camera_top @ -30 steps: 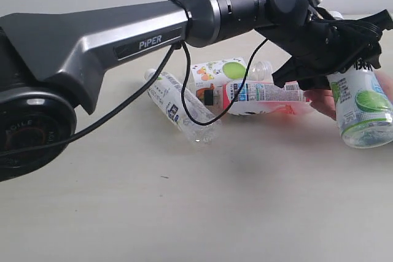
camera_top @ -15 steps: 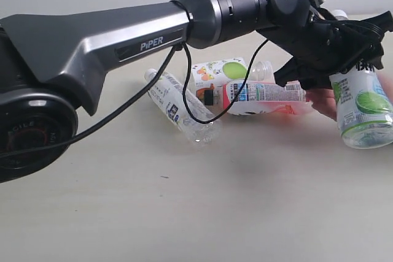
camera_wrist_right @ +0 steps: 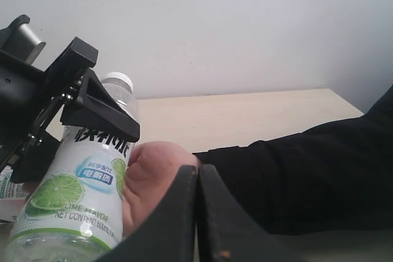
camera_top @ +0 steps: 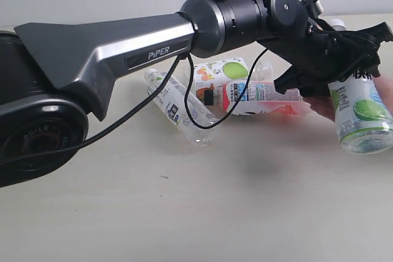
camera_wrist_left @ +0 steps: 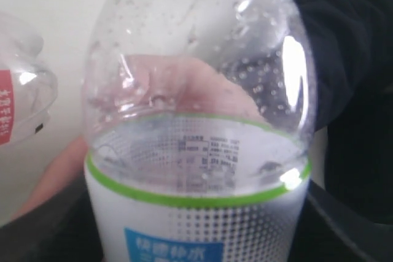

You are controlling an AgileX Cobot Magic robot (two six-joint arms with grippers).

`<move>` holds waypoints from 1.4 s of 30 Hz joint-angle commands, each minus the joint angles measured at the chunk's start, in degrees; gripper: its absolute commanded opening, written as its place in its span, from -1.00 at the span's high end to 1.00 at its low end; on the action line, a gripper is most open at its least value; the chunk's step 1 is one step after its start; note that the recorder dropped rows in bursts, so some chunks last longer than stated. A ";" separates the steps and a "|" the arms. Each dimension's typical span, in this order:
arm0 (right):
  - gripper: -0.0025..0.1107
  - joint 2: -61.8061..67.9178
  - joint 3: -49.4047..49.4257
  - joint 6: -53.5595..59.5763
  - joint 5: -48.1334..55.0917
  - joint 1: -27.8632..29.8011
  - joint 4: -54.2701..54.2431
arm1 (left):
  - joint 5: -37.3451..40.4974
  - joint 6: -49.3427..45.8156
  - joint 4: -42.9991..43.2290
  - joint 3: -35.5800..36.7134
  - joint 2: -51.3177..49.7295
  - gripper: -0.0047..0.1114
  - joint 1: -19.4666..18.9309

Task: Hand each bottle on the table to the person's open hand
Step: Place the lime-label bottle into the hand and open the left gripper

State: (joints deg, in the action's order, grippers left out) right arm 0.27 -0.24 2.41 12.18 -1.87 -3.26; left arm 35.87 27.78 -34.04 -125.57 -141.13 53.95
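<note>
My left gripper (camera_top: 347,69) is shut on the lime-flavor bottle (camera_top: 362,111), holding it neck-up and tilted at the right, against the person's hand (camera_top: 322,104) behind it. The same bottle (camera_wrist_left: 196,170) fills the left wrist view, with the hand (camera_wrist_left: 184,90) showing through it. In the right wrist view the bottle (camera_wrist_right: 67,200) rests against the hand (camera_wrist_right: 150,179). The slim white-label bottle (camera_top: 178,107), the fruit-print bottle (camera_top: 224,73) and the pink-red bottle (camera_top: 264,97) lie together on the table (camera_top: 184,207). My right gripper (camera_wrist_right: 198,213) is shut and empty.
The person's black sleeve (camera_wrist_right: 307,176) stretches across the table's right end. The left arm's dark body (camera_top: 110,47) and its cable (camera_top: 196,108) hang over the three lying bottles. A pale wall (camera_wrist_right: 233,29) stands behind the table.
The left arm has shifted slightly right and down, carrying the lime-flavor bottle closer onto the hand. The three lying bottles have not moved.
</note>
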 commanded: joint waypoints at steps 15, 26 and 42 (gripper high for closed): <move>0.96 -0.27 0.24 0.49 -0.65 0.45 0.29 | -0.47 -2.52 -1.29 -0.36 -0.26 -0.37 -0.17; 0.96 -0.27 0.24 0.49 -0.65 0.45 0.29 | -0.22 -3.39 -1.22 -0.36 0.08 -0.49 -0.17; 0.96 -0.27 0.24 0.49 -0.65 0.45 0.29 | 6.44 -4.90 1.11 -0.36 5.30 -0.49 -1.51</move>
State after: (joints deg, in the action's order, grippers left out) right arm 0.27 -0.24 2.41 12.18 -1.87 -3.26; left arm 40.47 23.72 -34.45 -125.57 -137.52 52.87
